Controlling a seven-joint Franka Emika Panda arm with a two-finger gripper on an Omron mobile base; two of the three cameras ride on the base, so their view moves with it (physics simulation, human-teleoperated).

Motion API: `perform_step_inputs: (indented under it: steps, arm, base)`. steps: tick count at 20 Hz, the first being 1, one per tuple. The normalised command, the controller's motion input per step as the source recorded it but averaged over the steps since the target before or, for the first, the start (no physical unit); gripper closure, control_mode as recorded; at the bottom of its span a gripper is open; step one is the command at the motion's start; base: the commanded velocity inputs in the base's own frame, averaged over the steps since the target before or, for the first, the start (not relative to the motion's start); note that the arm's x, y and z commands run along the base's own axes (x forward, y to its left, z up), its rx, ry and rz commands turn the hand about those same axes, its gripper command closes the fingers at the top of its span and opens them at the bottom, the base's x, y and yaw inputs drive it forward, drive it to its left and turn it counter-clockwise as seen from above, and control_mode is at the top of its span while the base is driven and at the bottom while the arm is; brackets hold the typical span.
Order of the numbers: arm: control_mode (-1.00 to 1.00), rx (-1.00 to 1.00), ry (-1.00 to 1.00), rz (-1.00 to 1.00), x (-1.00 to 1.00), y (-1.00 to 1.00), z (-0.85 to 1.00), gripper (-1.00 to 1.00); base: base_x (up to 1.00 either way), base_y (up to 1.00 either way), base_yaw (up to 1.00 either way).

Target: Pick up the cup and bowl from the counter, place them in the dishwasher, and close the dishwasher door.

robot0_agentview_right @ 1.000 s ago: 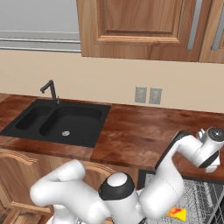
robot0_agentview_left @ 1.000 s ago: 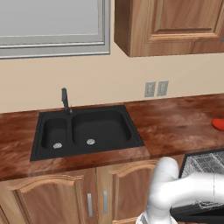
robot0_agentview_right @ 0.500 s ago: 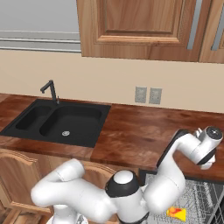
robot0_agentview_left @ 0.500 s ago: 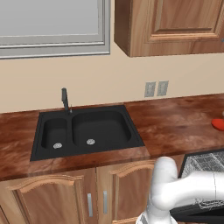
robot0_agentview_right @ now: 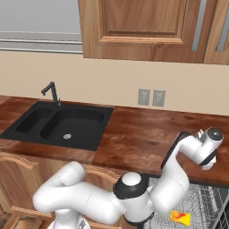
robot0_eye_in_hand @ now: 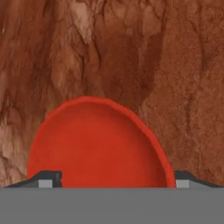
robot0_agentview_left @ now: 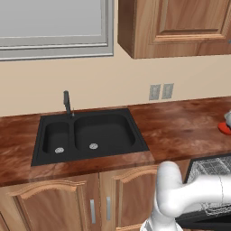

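Raised since the earlier frames: the white arm's wrist now stands higher above the counter (robot0_agentview_right: 147, 134) in the right base view.

Gripper (robot0_eye_in_hand: 113, 177): fingertips (robot0_eye_in_hand: 48, 178) spread wide apart, one at each side of the bowl's rim, nothing clamped; contact with the rim cannot be told.

Bowl (robot0_eye_in_hand: 98, 144): red, directly below the hand, on bare counter, open surface beyond its far rim. From the left base view it sits at the counter's right end (robot0_agentview_left: 224, 128).

Cup (robot0_agentview_right: 180, 217): yellow, already lying in the wire rack of the open dishwasher (robot0_agentview_right: 210, 201), below the counter's front edge.

Sink (robot0_agentview_right: 58, 125): black, well away to the left of the hand.
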Motion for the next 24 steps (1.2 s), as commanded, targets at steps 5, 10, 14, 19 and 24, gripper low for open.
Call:
perform_step_inputs:
  steps: [5,10,14,19,24]
  arm:
    - [-1.00,0.02,0.00,0.00,0.17,0.00,-0.21,1.00]
    - [-1.00,0.00,0.00,0.00,0.00,0.00,-0.05,1.00]
    - [-1.00,0.00,-0.05,0.00,-0.43,0.00,0.00,1.00]
    - [-1.00,-0.02,-0.06,0.00,-0.56,0.00,0.00,1.00]
    - [-1.00,-0.07,-0.06,0.00,-0.61,0.00,0.00,1.00]
  base:
    - [0.00,0.00,0.00]
    - [0.00,0.00,0.00]
    - [0.00,0.00,0.00]
    - [0.00,0.00,0.00]
    - [0.00,0.00,0.00]
